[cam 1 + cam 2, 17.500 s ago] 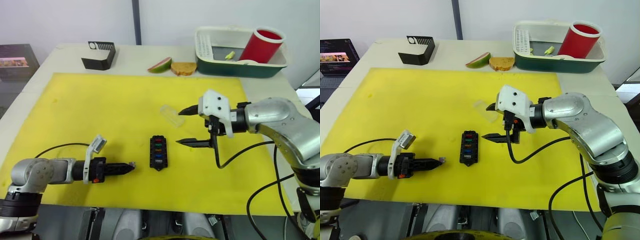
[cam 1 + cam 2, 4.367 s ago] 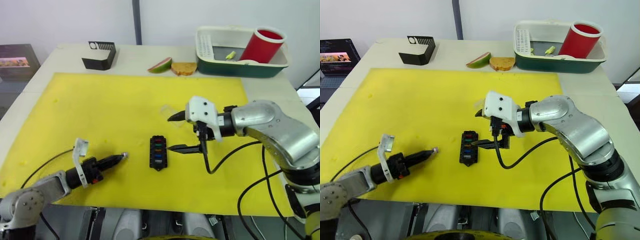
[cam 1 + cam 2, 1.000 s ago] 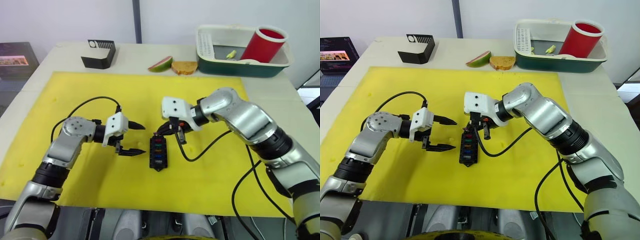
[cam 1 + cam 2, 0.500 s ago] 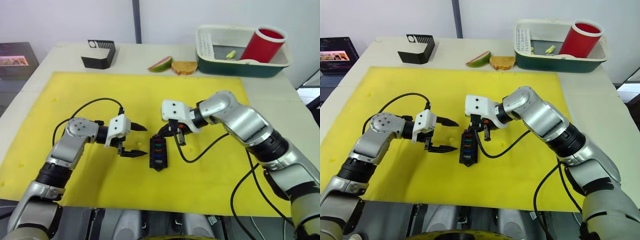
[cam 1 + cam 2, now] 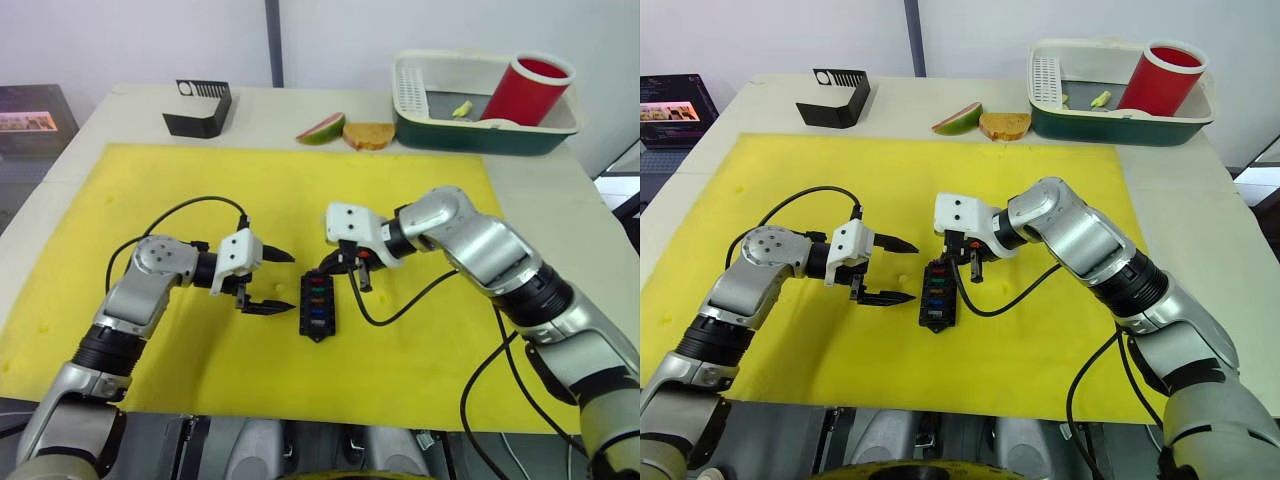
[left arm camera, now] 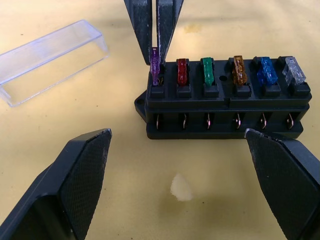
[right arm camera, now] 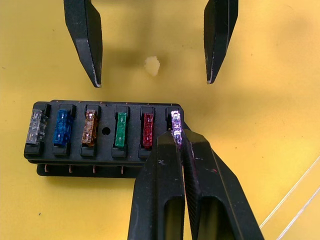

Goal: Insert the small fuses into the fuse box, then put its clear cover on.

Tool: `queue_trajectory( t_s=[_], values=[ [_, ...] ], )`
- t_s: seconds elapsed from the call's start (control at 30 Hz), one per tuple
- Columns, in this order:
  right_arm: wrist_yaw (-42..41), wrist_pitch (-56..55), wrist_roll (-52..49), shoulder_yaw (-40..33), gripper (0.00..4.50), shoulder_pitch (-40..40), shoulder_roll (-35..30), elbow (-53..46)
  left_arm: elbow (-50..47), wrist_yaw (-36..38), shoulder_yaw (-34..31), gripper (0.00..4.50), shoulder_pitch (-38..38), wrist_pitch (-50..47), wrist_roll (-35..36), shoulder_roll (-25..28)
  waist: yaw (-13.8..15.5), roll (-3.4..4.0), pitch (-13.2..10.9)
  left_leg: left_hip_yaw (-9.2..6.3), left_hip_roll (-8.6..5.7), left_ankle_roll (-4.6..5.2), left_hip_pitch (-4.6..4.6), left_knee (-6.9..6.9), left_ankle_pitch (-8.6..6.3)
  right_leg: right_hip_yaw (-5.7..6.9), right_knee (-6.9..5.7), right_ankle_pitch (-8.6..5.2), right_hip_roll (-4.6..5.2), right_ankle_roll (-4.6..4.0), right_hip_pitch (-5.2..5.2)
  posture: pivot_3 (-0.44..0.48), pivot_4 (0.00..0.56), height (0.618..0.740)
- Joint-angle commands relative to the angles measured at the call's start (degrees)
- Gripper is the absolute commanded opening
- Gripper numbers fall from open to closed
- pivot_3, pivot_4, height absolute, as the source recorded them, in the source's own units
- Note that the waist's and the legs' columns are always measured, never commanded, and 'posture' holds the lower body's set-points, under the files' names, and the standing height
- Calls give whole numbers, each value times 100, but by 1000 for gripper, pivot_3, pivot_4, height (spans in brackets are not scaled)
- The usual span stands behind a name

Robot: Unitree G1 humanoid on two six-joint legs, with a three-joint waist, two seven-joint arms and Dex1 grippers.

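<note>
The black fuse box (image 5: 318, 306) lies on the yellow mat (image 5: 150, 190). Red (image 6: 182, 71), green (image 6: 207, 70), amber (image 6: 239, 70), blue (image 6: 265, 70) and grey (image 6: 295, 70) small fuses sit in its slots. The purple fuse (image 6: 155, 65) stands higher in the end slot. My right gripper (image 7: 177, 137) is shut on its top, at the box's far end. My left gripper (image 5: 290, 283) is open just left of the box, holding nothing. The clear cover (image 6: 50, 60) lies on the mat beyond the box.
A black slotted stand (image 5: 200, 110) sits at the back left. A mango slice (image 5: 320, 130) and bread (image 5: 368, 136) lie past the mat. A green and white basin (image 5: 470, 135) holds a red cup (image 5: 528, 90). A pale crumb (image 6: 181, 186) lies near the box.
Over the last second my left gripper stayed still near the fuse box. The right gripper stays shut at the purple fuse. Several seconds ago it was open beside the box.
</note>
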State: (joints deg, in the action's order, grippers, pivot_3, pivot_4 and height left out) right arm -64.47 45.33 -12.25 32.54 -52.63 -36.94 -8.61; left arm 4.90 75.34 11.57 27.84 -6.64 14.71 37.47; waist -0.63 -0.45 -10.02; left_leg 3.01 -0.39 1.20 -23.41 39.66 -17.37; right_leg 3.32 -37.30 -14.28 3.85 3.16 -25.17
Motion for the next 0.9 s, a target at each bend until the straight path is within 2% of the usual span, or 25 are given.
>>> queue_trajectory(
  t_s=[0.03, 0.57, 0.9],
  values=[
    [28, -8, 21, -224, 0, 6, 68, -107, -114, 1, -48, 4484, 26, 72, -10, 19, -1, 0, 0, 0, 0, 0, 0, 1, 0, 0, 0, 0, 0, 0, 0, 0, 150, 740],
    [86, -34, 440, 119, 0, 138, 64, -168, -110, -59, -41, 4484, 60, 60, -36, -58, -1, 0, 1, -1, 1, 0, 0, 8, 0, 0, -3, 0, -1, 0, 4, 0, 150, 740],
    [-84, 907, -68, -221, 0, -157, 266, -394, -134, -102, -24, 4484, 67, 70, -74, -115, -2, 0, 1, -1, 3, 1, 0, 13, -1, 0, -4, 0, -3, 1, 5, 0, 150, 740]
  ],
)
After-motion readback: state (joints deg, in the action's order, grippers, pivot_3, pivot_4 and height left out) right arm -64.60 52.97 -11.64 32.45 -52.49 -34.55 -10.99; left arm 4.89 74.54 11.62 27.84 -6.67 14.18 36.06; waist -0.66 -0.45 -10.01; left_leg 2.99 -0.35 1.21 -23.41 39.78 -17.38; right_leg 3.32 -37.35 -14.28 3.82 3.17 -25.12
